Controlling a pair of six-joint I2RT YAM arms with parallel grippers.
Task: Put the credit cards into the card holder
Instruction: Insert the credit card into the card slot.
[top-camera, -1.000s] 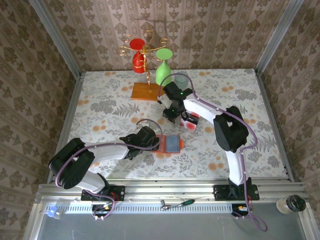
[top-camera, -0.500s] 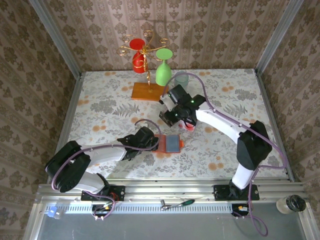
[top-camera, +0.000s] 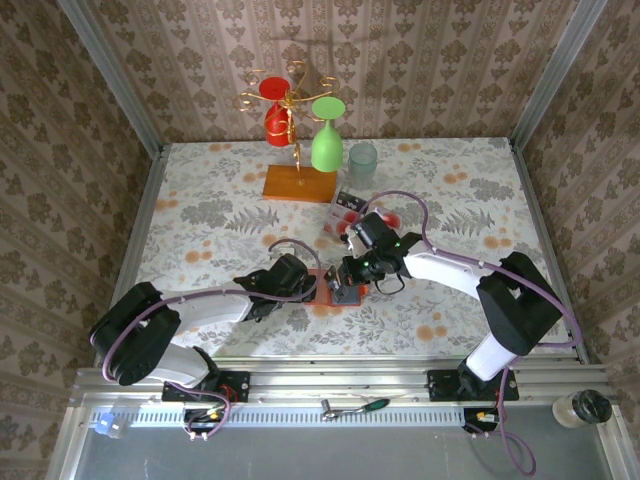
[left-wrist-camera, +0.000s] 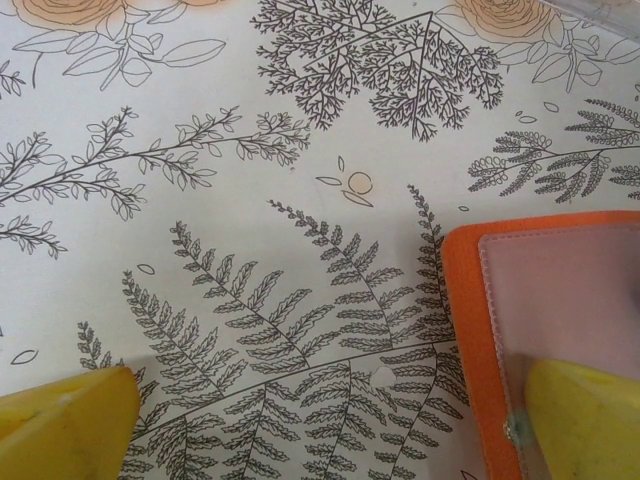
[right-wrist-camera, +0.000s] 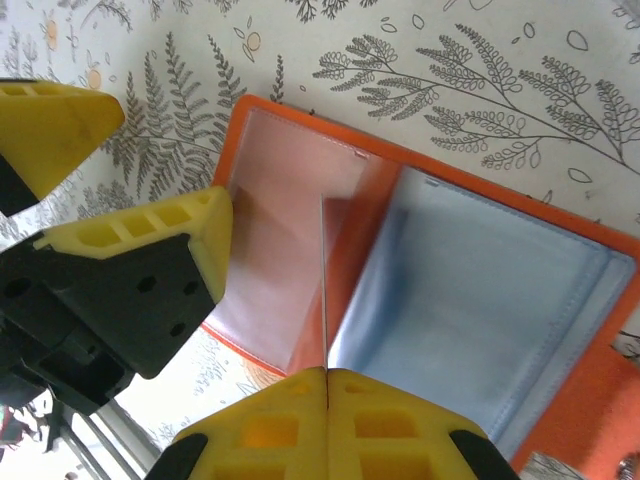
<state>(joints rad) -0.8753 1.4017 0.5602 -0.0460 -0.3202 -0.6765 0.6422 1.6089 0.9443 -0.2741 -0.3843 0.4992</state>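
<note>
1. Credit cards (top-camera: 348, 213) not yet stowed stand in a small clear box beyond the right gripper (right-wrist-camera: 325, 375), on its far side and well apart from the card holder (right-wrist-camera: 470, 290).
2. One credit card (right-wrist-camera: 324, 290) is pinched between that gripper's closed fingers. We see it edge-on, as a thin line rising from between the fingertips over the holder's middle fold.
3. Directly beneath the right gripper the card holder lies opened flat on the surface (left-wrist-camera: 250, 150), with a pinkish clear pocket on one side and a blue-grey one on the other.
4. Our left gripper (left-wrist-camera: 320, 425) stands wide open and grips nothing. One finger sits over the pinkish flap near its orange edge and appears to press on it, while the other is off the holder, over bare surface. We judge it is pinning the holder in place.
5. We expect the card to be light, stiff and slick. A firm pinch at one short end suits it, leaving the free end to lead into the pocket. A weak pinch would let it pivot.
6. The holder looks soft and light, so it could slide or fold shut if not held down. The pocket mouth is probably snug, so we judge a shallow entry angle best. Which pocket the card is aimed at we cannot tell.
</note>
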